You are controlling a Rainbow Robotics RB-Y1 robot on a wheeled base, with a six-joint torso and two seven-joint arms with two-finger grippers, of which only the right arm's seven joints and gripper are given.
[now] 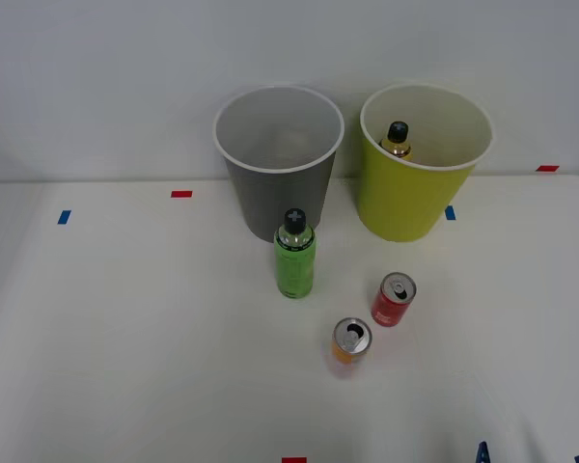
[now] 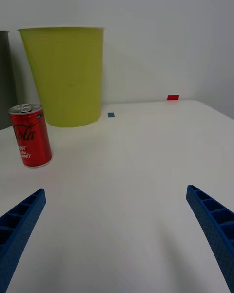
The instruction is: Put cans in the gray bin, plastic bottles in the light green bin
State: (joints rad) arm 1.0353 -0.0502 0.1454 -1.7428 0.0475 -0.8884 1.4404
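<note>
Right now the right claw (image 2: 117,234) is hanging low over the near right part of the desk (image 1: 125,338), its two blue ribbed fingers (image 2: 19,224) spread wide apart and holding nothing. In the front view only the fingertips are poking up at the near right edge.

Nearest to the claw is the red can (image 1: 394,300), standing upright on the desk with its pull-tab top facing up. It is sitting farther out than the claw and off to its left, so it is lying outside the gap between the fingers rather than in line with it. Because its long axis is vertical, a level side grip around the body looks suitable, but first the claw would probably need to shift left before reaching forward.

Just left of the red can and a little nearer, the orange can (image 1: 351,340) is standing upright too. Farther left, the green bottle (image 1: 295,255) is standing just in front of the gray bin (image 1: 278,164). Already the yellow bottle (image 1: 398,138) is sitting inside the light green bin (image 1: 415,198), at the far right beside the gray one.
</note>
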